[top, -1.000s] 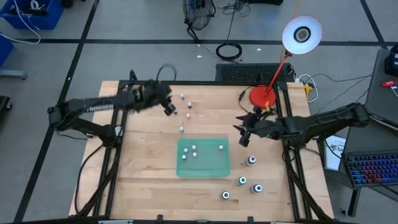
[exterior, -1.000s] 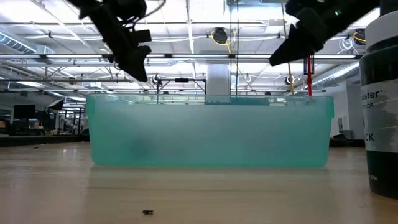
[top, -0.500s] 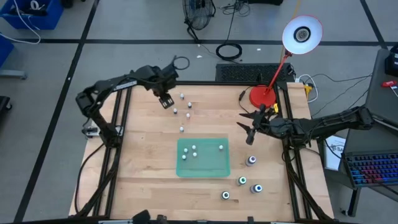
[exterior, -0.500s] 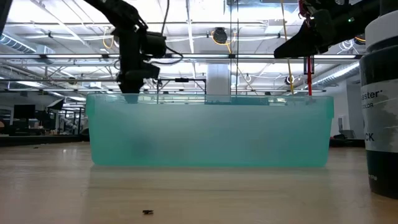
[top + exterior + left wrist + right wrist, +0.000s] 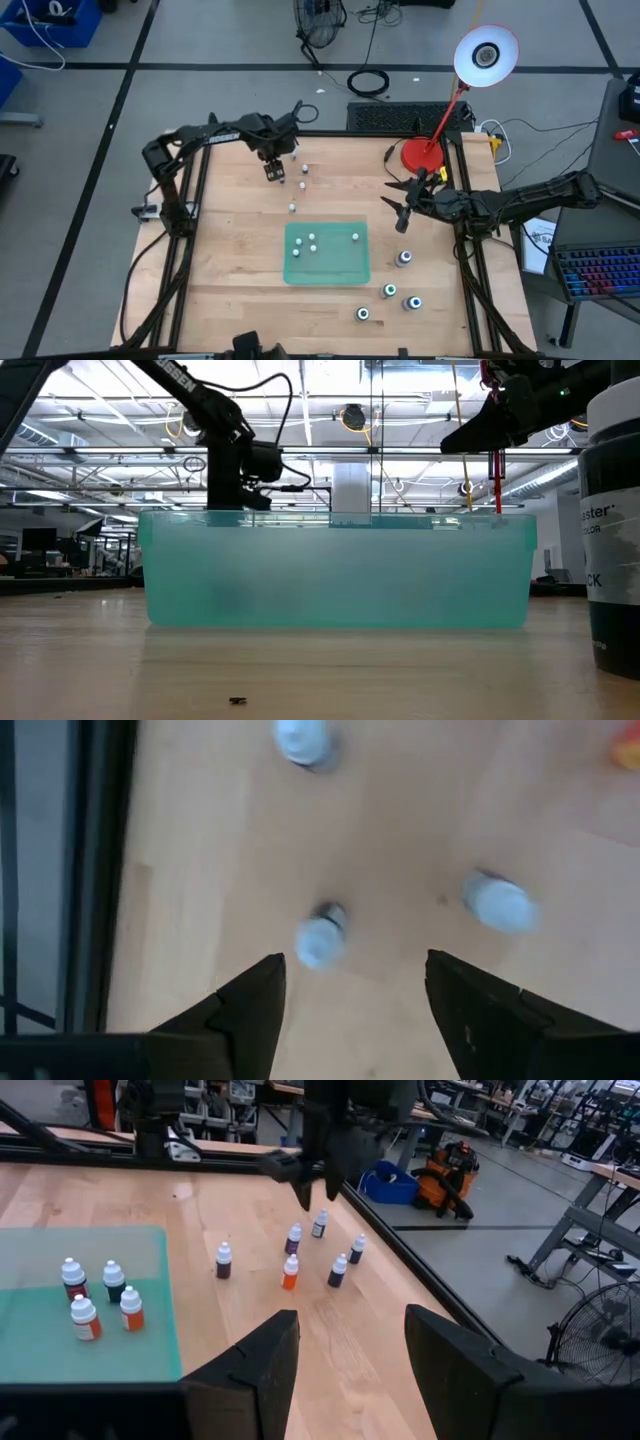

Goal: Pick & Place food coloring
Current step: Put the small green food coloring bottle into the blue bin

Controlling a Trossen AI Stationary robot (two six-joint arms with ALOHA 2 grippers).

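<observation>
Several small white-capped food coloring bottles (image 5: 292, 155) stand on their bases on the table's far left part. Several more stand in the flat green tray (image 5: 340, 268). My left gripper (image 5: 273, 168) hovers over the far group, open and pointing down. In the left wrist view, one small bottle (image 5: 318, 935) stands ahead of the gap of the left gripper (image 5: 355, 980), untouched. My right gripper (image 5: 400, 210) waits open in the air right of the tray. Several bigger dark bottles (image 5: 403, 259) stand near the table's right near corner.
A red lamp base (image 5: 422, 153) sits at the far right corner, behind my right arm. One big dark bottle (image 5: 612, 510) stands close to the low camera. Bare wood lies left of the tray (image 5: 40, 1270) and between it and the far bottles (image 5: 290, 1272).
My left arm has swung its elbow in from the left and toward the far side, and its gripper has tipped from slanting to pointing straight down and sunk toward the far group of small bottles. No bottle has moved.
</observation>
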